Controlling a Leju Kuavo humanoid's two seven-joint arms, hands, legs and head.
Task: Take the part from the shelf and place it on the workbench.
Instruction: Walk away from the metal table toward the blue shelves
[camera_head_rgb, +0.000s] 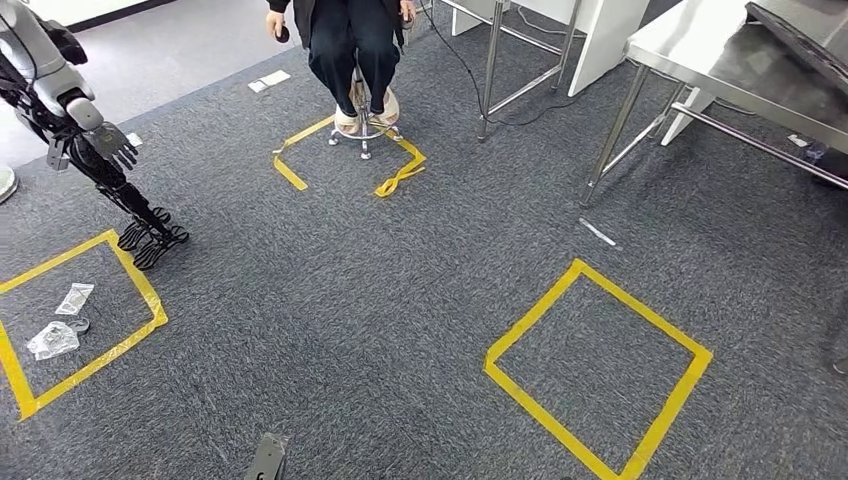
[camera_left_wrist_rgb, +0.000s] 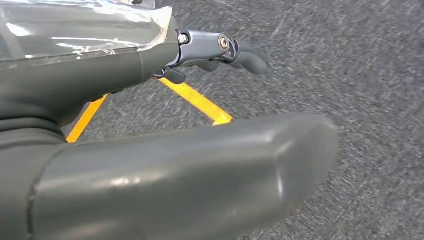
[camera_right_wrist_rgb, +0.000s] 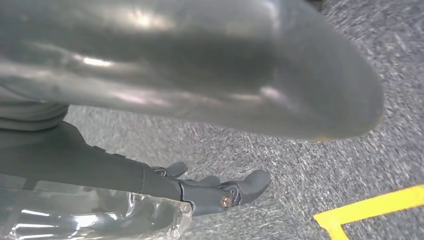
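Observation:
My left hand (camera_left_wrist_rgb: 85, 85) hangs above grey carpet, its fingers (camera_left_wrist_rgb: 245, 56) stretched out straight and its thick thumb (camera_left_wrist_rgb: 200, 170) apart from them. A sheet of clear film (camera_left_wrist_rgb: 75, 30) lies along the hand's body. My right hand (camera_right_wrist_rgb: 100, 167) hangs the same way over the carpet, with fingers (camera_right_wrist_rgb: 245, 187) extended, thumb (camera_right_wrist_rgb: 200, 65) apart and clear film (camera_right_wrist_rgb: 95, 220) along it. Nothing sits between thumb and fingers in either hand. The steel workbench (camera_head_rgb: 700, 45) stands at the far right. Two small clear bags (camera_head_rgb: 55, 340) lie on the floor at the left.
A person sits on a stool (camera_head_rgb: 365, 115) straight ahead inside a yellow tape square. Another robot (camera_head_rgb: 60, 90) stands at the far left. A taped square (camera_head_rgb: 600, 365) marks the carpet ahead right, another (camera_head_rgb: 140, 295) holds the bags. A second steel table's legs (camera_head_rgb: 490, 70) stand behind.

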